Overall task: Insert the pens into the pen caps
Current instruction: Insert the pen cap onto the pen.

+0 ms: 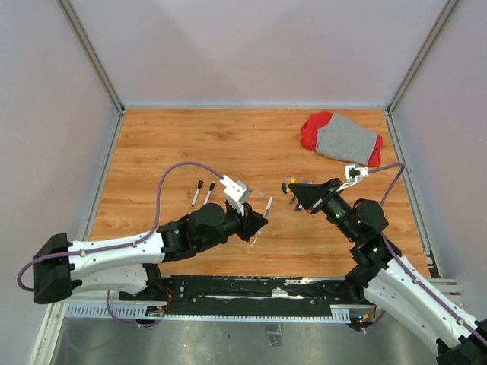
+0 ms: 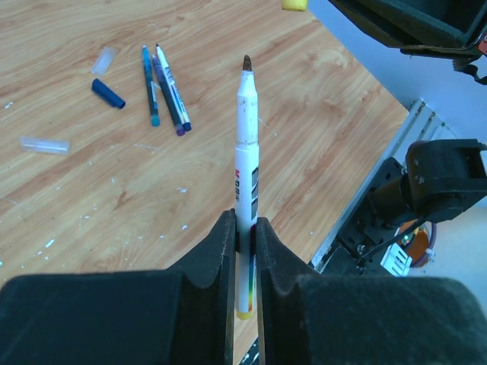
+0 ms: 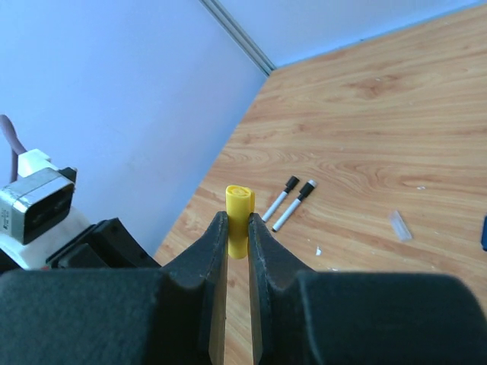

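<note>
From above, the left jaws hold a white pen (image 1: 268, 204) over the middle of the surface (image 1: 152, 144), toward its near edge. The right jaws face it, near but apart. Two capped pens (image 1: 202, 192) lie left of centre, and a red and grey cloth (image 1: 340, 139) sits by the far right corner.

At the left wrist, the left jaws pinch the white pen (image 2: 245, 175) low on its barrel. Its dark tip is bare and points toward a yellow cap (image 2: 294, 4). Loose blue pens (image 2: 163, 91) and a blue cap (image 2: 108, 93) lie beyond.

At the right wrist, the right jaws are pressed onto the yellow cap (image 3: 240, 207), one end poking out.

The tip should be lined up with the cap's axis first, then pushed straight and slowly. Held so low, the pen may pivot if it meets the rim off-centre.
</note>
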